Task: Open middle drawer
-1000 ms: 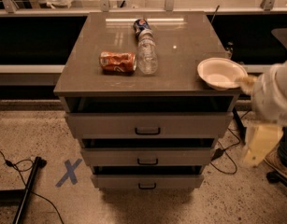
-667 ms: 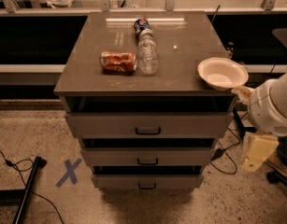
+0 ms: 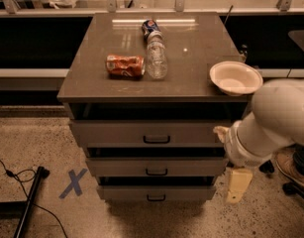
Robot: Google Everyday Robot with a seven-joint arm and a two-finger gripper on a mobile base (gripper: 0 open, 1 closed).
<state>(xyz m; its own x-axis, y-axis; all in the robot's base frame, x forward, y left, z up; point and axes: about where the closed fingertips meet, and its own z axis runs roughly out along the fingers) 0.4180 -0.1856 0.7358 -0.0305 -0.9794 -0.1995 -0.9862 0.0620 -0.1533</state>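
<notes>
Gripper (image 3: pixel 238 185) hangs low off the cabinet's (image 3: pixel 77 128) right side, level with the middle drawer. Open or closed: open; no grip on anything visible. Middle drawer (image 3: pixel 117 166) is second of three under the bench (image 3: pixel 92 83).

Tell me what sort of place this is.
Probably a robot test lab: a blue tape X on the speckled floor, loose cables, and a lone drawer cabinet. The gripper hangs beside the cabinet, low down.
</notes>
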